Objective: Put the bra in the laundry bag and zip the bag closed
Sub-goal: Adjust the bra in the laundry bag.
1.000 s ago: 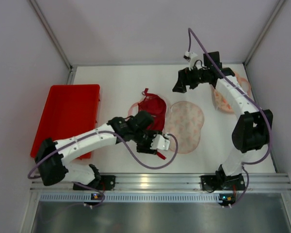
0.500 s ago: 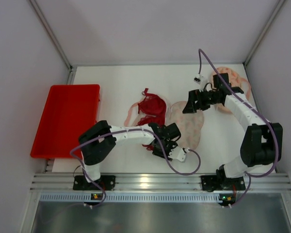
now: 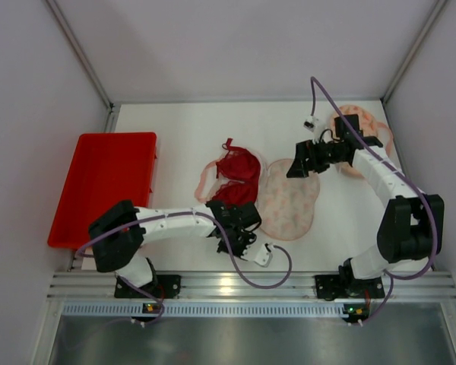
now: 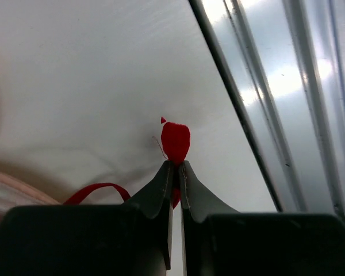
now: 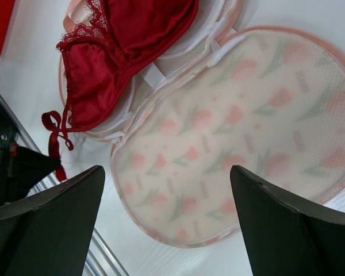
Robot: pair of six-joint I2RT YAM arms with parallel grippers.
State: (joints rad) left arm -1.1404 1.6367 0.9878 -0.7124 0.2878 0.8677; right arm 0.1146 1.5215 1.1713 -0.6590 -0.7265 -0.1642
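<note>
The red bra lies in the open half of the laundry bag; it also shows in the right wrist view. The bag's floral lid lies flipped open to the right. My left gripper is low at the table's front, shut on the red bra strap's end. The strap loops back to the left. My right gripper hovers open above the lid's far edge, its fingers wide apart and empty.
A red tray sits at the left. A second floral laundry bag lies at the back right under my right arm. The metal rail runs along the table's front edge, close to my left gripper.
My left gripper has moved down and nearer the front edge, closing on the red strap. My right arm swung down over the lid a second ago, then held still.
</note>
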